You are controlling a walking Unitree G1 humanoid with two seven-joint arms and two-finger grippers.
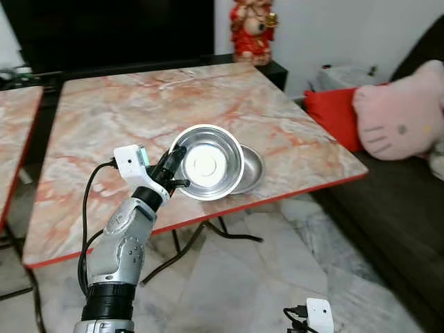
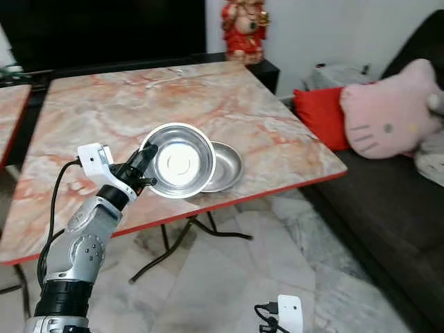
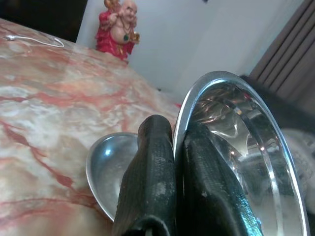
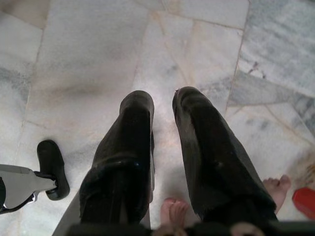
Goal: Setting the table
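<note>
My left gripper is shut on the rim of a shiny steel bowl, one finger inside and one outside. The bowl is tilted up on edge, just above the front part of the marble table. In the left wrist view the fingers pinch the bowl's rim. A second, shallower steel dish lies flat on the table, partly behind the held bowl. My right gripper hangs low over the floor, its fingers slightly apart with nothing between them.
A red figurine stands at the table's far edge. A dark sofa with a pink plush and a red cushion is to the right. Another marble table stands to the left. A person's bare toes show on the marble floor.
</note>
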